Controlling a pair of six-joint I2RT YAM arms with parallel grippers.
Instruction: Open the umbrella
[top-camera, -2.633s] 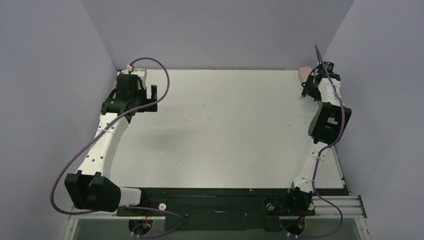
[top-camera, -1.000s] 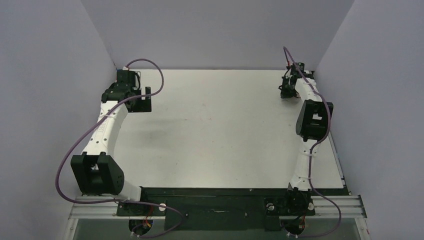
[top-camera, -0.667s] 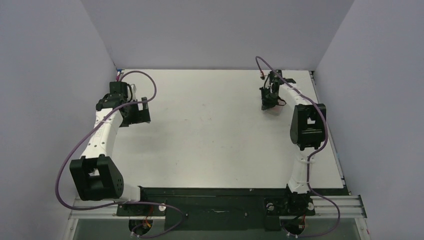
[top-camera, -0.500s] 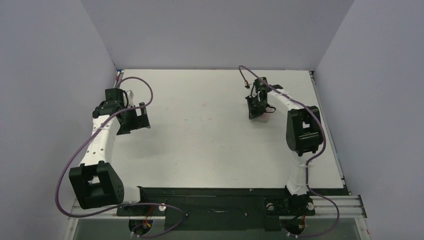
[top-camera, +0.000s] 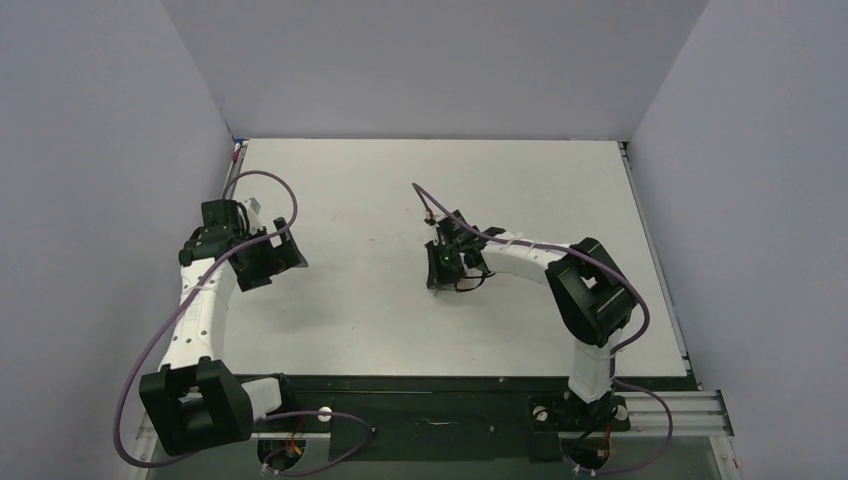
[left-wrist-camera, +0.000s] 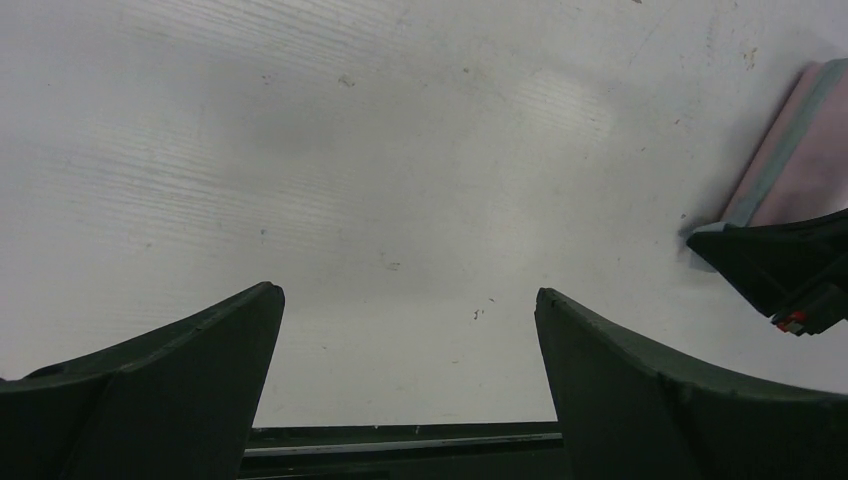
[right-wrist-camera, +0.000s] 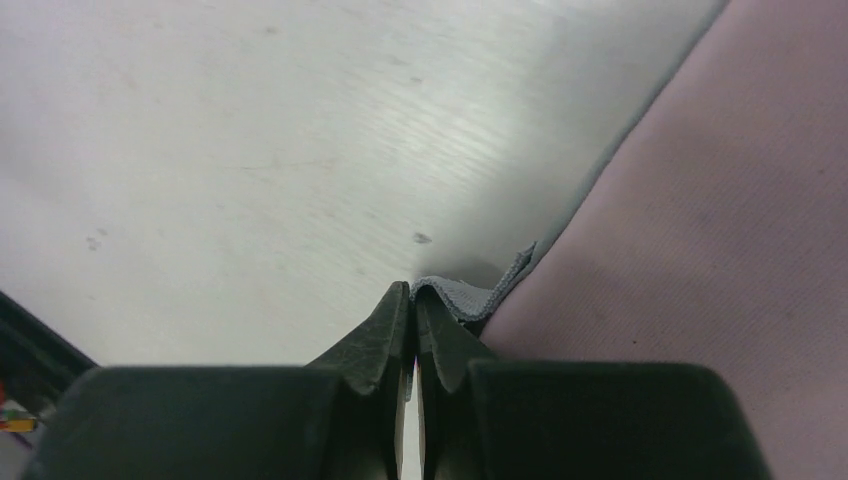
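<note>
No umbrella shows in any view. A pale pink case (right-wrist-camera: 700, 250) with grey-blue edging lies on the white table (top-camera: 380, 190) and fills the right side of the right wrist view. My right gripper (right-wrist-camera: 413, 292) is shut, and a grey fabric tab (right-wrist-camera: 465, 295) at the case's edge is pinched at its tips. From above, that gripper (top-camera: 445, 265) sits low near the table's middle and covers the case. My left gripper (left-wrist-camera: 407, 292) is open over bare table at the left (top-camera: 275, 262). The case's end (left-wrist-camera: 795, 150) appears at its view's right edge.
Lilac walls enclose the table on the left, back and right. The black rail with both arm bases (top-camera: 430, 410) runs along the near edge. The right arm's purple cable (top-camera: 440, 215) arches above its wrist.
My right arm swept from the far right corner to the table's middle, bringing the pink case along by its tab. My left arm drew back from the far left corner toward the near side, still open.
</note>
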